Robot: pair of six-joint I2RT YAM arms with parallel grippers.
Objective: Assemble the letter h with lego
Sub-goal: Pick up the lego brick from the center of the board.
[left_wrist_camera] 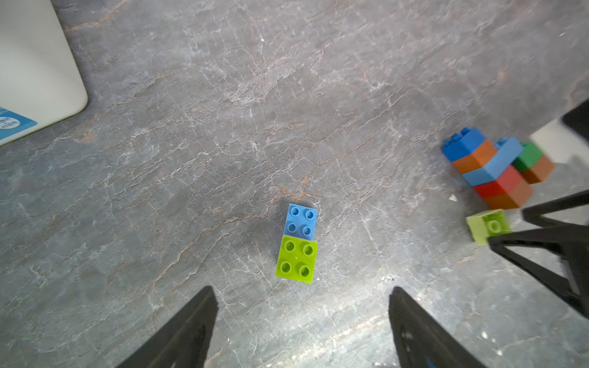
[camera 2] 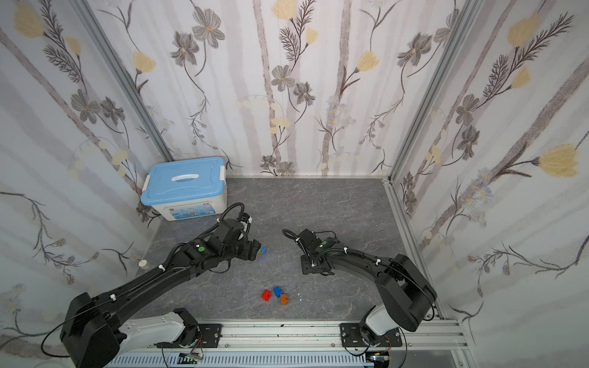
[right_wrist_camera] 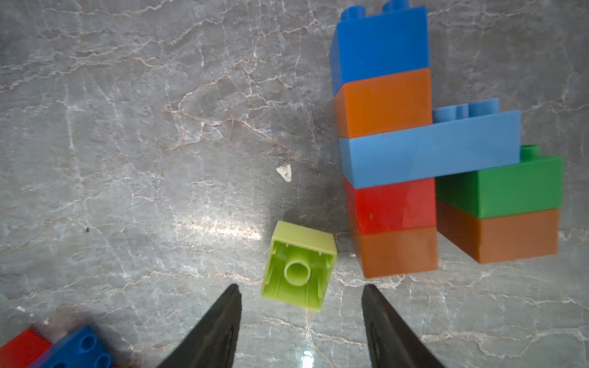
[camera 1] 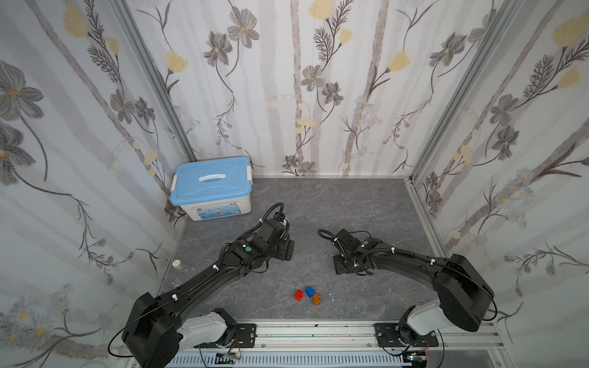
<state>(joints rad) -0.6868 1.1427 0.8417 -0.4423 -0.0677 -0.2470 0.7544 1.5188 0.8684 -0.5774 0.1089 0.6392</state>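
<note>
Take the white box (camera 1: 212, 188) with the blue lid, in the far left corner of the table (camera 1: 366, 204), as your mark. Just right of the box and a little nearer the arm bases, your left fingers (left_wrist_camera: 191, 328) are spread wide with nothing between them. A short way ahead of their tips lies a pair of bricks (left_wrist_camera: 298, 243), a light-blue one touching a lime one, with the studs facing the wrist camera. In a top view the pair shows only as a light-blue edge (camera 2: 262, 252) at the arm's tip.

Further right of the box and closer to the arm bases, three loose bricks sit close together on open table, clear of both arms: red (camera 1: 298, 295), blue (camera 1: 310, 291) and orange (camera 1: 316, 299).

Well right of the box, your right fingers (right_wrist_camera: 216, 328) stand apart. A single lime brick (right_wrist_camera: 299, 264) lies tipped over, hollow underside toward the wrist camera. Its near end is just inside the gap with table showing on either side, so it is not pinched.

Just beyond it is the built stack (right_wrist_camera: 427, 156): blue, orange, a long light-blue bar, red and orange in one column. A green brick on an orange one sits against the bar's free end. The right arm hides the stack in both top views.
</note>
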